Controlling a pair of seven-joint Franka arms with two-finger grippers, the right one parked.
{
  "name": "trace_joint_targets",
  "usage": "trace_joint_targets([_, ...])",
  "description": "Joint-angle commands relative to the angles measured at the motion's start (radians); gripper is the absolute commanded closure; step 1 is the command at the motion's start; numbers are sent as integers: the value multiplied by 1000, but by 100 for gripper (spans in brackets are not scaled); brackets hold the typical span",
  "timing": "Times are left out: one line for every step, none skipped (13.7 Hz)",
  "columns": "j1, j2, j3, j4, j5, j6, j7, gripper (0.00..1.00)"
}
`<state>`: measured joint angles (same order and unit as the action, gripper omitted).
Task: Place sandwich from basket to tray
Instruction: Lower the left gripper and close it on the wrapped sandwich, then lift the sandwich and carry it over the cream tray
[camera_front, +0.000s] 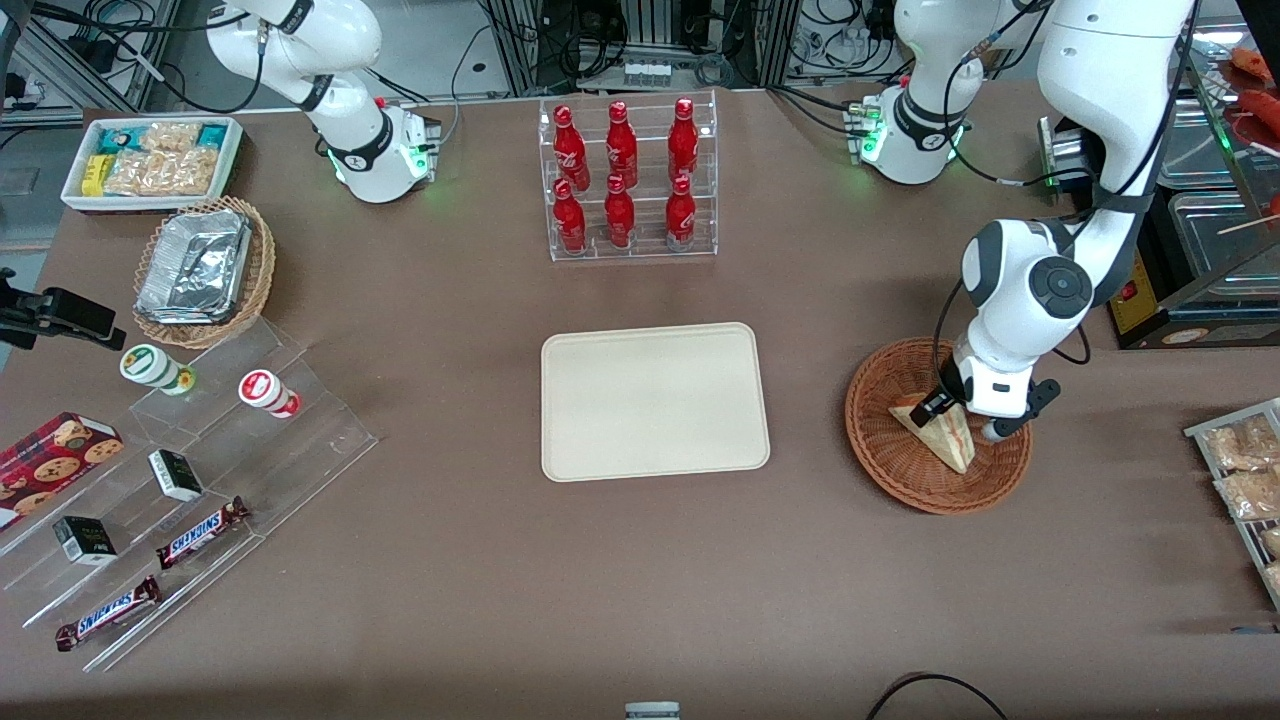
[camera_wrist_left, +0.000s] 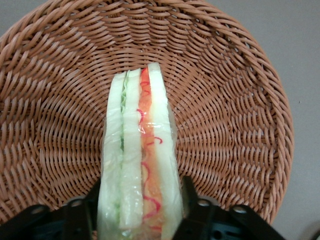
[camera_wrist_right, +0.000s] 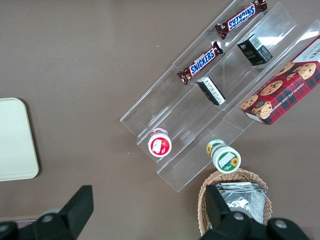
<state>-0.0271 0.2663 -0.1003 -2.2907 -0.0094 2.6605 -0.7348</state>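
The sandwich (camera_front: 945, 435), a pale wedge with an orange-red and green filling stripe, stands on edge in the round reddish-brown wicker basket (camera_front: 880, 450) toward the working arm's end of the table. My left gripper (camera_front: 965, 420) reaches down into the basket, shut on the sandwich. In the left wrist view the sandwich (camera_wrist_left: 140, 140) runs between my gripper's (camera_wrist_left: 140, 200) black fingers (camera_wrist_left: 187, 192), which press on both bread sides over the basket weave (camera_wrist_left: 225, 100). The cream tray (camera_front: 655, 400) lies bare at the table's middle, beside the basket; its edge (camera_wrist_right: 15, 140) shows in the right wrist view.
A clear rack of red bottles (camera_front: 632, 180) stands farther from the front camera than the tray. Toward the parked arm's end are a tan basket of foil containers (camera_front: 205, 270), a white bin of snacks (camera_front: 150, 160) and a stepped acrylic shelf (camera_front: 190, 470). Snack packets (camera_front: 1245, 470) lie beside the basket.
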Motion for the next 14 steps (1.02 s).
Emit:
trace_joint_targets([0,-13,4,11,19,6,-14,100])
trace_joint_targets([0,-39,4,13,19,-7,-14,100])
trace_joint_targets([0,-77,2,14,25,-46,-12,100])
trace_joint_targets([0,-113,-1,37,49,-115,-12,100])
trace_joint_targets([-5,-140,-4,81,86,-222,-14,100])
trace_joint_targets([-10,-156,-25,150,104,-340,-12,100])
trace_joint_targets([-20,-156,-62,230,109,-447,-12,100])
trace_joint_targets([-28,-147,-94,305,106,-527,-18,100])
trace_joint_targets([-54,-133,-131,366,106,-578,-20,100])
trace_joint_targets([-88,-112,-153,414,105,-608,-27,100])
trace_joint_targets([-141,-93,-166,440,105,-614,-43,100])
trace_joint_targets([-201,-73,-168,459,106,-607,-73,100])
trace_joint_targets([-261,-44,-168,480,111,-597,-84,100])
trace_joint_targets([-317,3,-167,526,114,-593,-87,100])
